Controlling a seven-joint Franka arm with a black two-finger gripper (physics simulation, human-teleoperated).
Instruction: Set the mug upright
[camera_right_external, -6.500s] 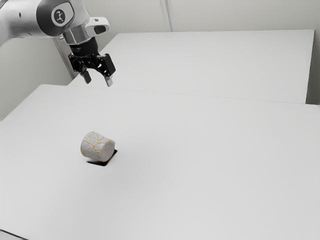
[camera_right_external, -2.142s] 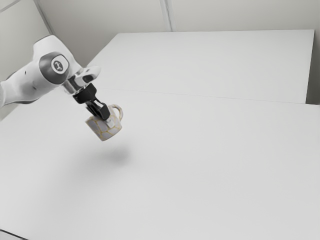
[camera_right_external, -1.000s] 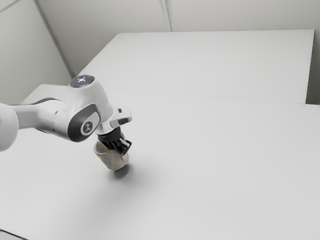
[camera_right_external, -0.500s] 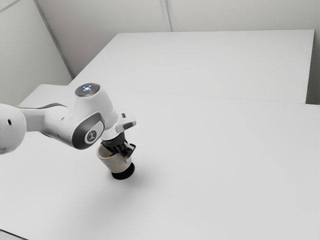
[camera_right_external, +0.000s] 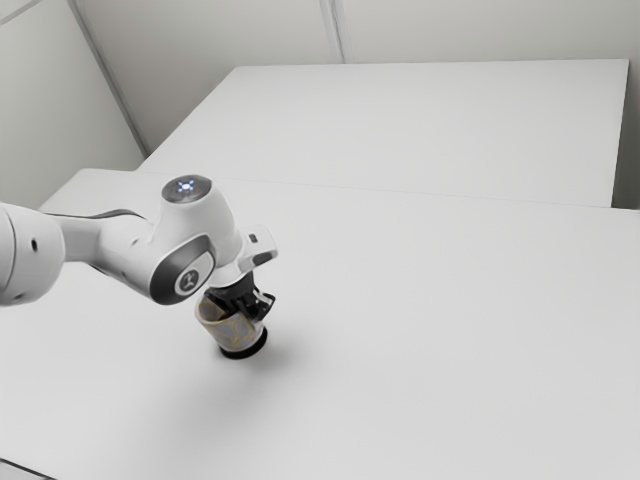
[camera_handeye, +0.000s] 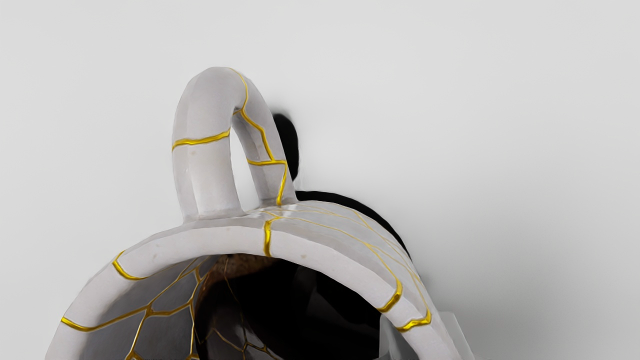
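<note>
The white mug with gold crack lines (camera_right_external: 228, 329) has its opening facing up and leans toward the exterior view's left, its base at or just over the table. My gripper (camera_right_external: 252, 306) is at its rim. In the wrist view, the mug (camera_handeye: 210, 245) shows its rim, dark inside and handle. The gripper (camera_handeye: 425, 334) holds the rim wall between its fingers, one inside the mug and one outside. Whether the base touches the table cannot be told.
The white table (camera_right_external: 430, 330) spreads around the mug, with a dark shadow (camera_right_external: 240, 353) close under its base. A second white surface (camera_right_external: 420, 130) stands behind. A dark table edge crosses the near left corner.
The mug lay on its side, away from my open gripper; then it was held aloft and carried down to the table. Over the last half second, hand and mug have shifted slightly.
</note>
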